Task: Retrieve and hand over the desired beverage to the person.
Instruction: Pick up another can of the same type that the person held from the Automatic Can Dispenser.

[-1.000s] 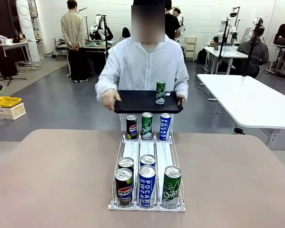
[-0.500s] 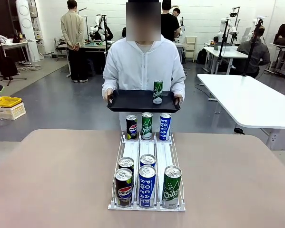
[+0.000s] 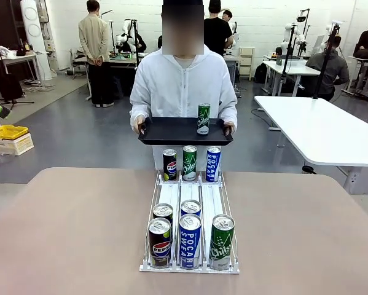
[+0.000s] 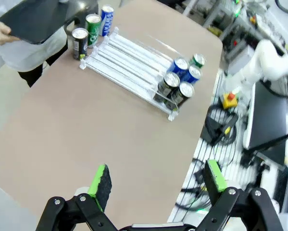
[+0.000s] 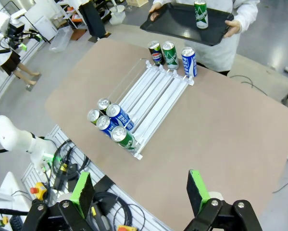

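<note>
The person (image 3: pixel 184 80) in a white zip jacket stands at the far side of the table, both hands holding a black tray (image 3: pixel 168 132). One green can (image 3: pixel 203 119) stands upright on the tray. On the brown table a clear three-lane rack (image 3: pixel 190 196) holds a Pepsi can (image 3: pixel 169 164), a green can (image 3: pixel 189 163) and a Pocari Sweat can (image 3: pixel 213 164) at its far end. Several more cans (image 3: pixel 190 240) crowd its near end. My left gripper (image 4: pixel 158 177) hangs open high over the table's left part. My right gripper (image 5: pixel 140 190) is open above the right near corner, nothing between its fingers.
Bare tabletop (image 3: pixel 67 233) lies on both sides of the rack. Beyond the person, a white table (image 3: pixel 319 129) stands at the right and a yellow crate (image 3: pixel 8 132) at the left. Other people stand farther back. Cables (image 5: pixel 81 192) lie on the grooved metal platform along the near edge.
The person has straightened up, levelling the tray and shifting it slightly left with the green can on it. The cans in the rack have not moved.
</note>
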{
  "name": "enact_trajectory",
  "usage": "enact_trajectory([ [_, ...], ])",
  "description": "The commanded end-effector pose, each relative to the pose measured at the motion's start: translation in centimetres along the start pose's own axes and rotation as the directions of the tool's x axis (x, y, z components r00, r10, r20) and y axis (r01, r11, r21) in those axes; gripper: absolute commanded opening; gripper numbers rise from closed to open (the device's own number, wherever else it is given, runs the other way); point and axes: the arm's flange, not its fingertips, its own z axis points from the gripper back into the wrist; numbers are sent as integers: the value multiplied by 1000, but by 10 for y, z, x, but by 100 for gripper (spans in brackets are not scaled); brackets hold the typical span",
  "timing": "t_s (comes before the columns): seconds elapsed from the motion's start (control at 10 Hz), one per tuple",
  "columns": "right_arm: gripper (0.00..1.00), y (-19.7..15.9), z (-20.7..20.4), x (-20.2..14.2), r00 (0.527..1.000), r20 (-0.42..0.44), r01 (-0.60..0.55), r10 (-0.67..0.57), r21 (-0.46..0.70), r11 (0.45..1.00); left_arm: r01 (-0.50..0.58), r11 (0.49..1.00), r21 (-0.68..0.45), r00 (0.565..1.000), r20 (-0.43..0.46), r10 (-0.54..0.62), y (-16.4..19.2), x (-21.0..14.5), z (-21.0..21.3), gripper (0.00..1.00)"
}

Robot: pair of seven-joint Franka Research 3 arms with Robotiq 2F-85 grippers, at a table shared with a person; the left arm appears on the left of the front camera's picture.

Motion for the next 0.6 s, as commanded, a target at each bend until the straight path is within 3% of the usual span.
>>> enact_trajectory([
  [0.0,100,1,-1,-1,1000,2,-4,4,6,1000,168,981,95,971,-185,-149,-55,28,-46,100],
  [0.2,100,1,-1,-1,1000,2,-4,4,6,1000,256,958,128,898,-399,-187,-98,50,-99,100],
  [0.4,100,1,-1,-1,1000,2,-4,4,6,1000,104,989,106,869,-494,-38,-116,62,-148,100],
  [0.5,100,1,-1,-1,1000,2,-4,4,6,1000,-86,964,253,880,-435,193,-127,66,-177,100],
])
